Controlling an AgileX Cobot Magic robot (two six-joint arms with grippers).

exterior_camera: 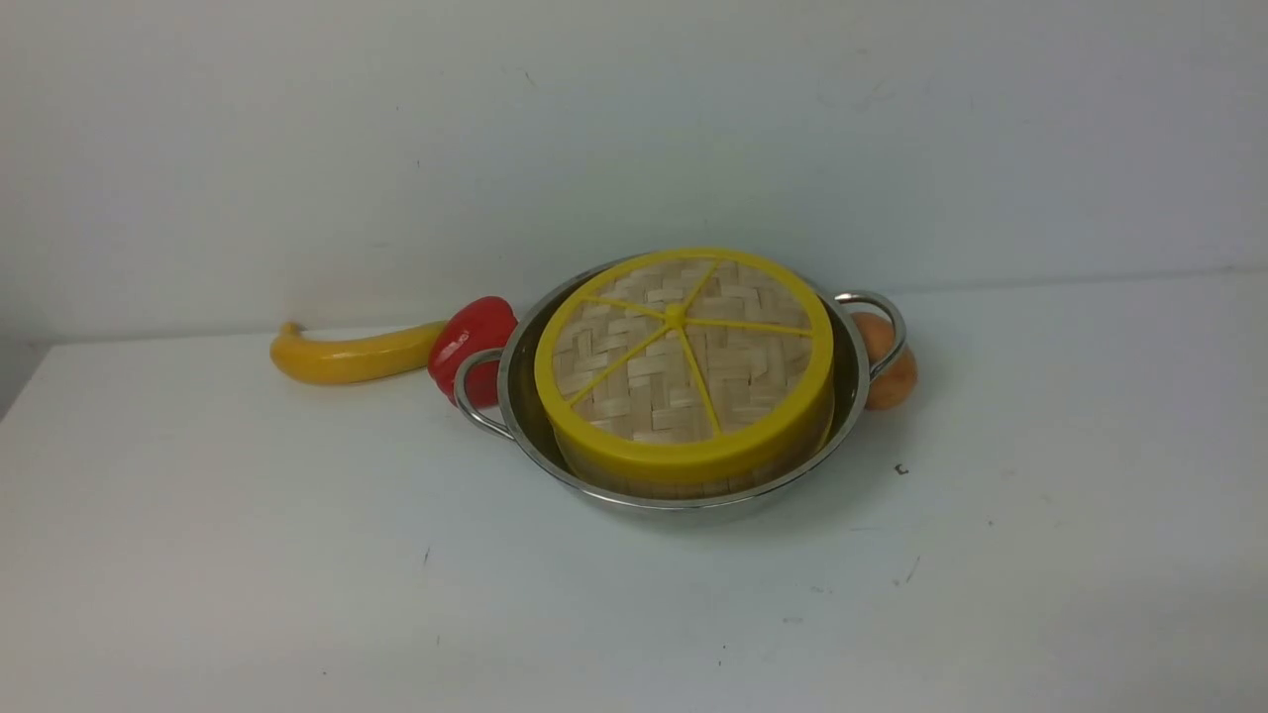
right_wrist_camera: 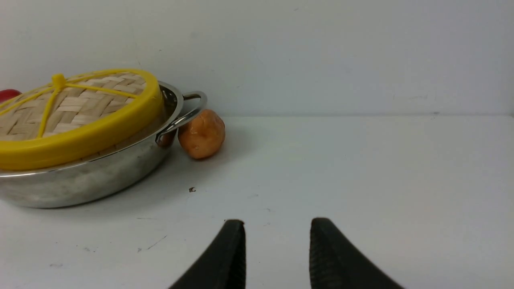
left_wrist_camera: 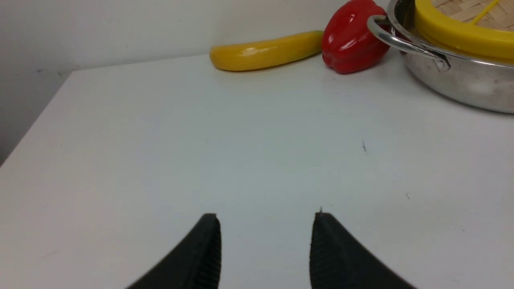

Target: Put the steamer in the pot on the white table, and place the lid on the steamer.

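The bamboo steamer sits inside the stainless-steel pot on the white table, only a thin band of its side wall showing below the lid, which lies on top of it and looks slightly tilted, higher on the pot's far side. Judged from this, both steps look done.

A yellow toy banana and a red bell pepper lie beside the pot's left handle, the pepper touching or nearly touching it; an orange-brown toy fruit rests against the pot's right handle.

The left gripper hangs over bare table well clear of the pot on the pepper's side, fingers parted, holding nothing. The right gripper does the same on the fruit's side, parted and empty.

The lid is probably light, stiff and a little fragile across the weave; its thick yellow rim is the firm place to pinch, though smooth plastic may slip. The steamer likely handles the same, best taken by its rim. The pot is heavier, hard and slick, so its loop handles offer the surest hold
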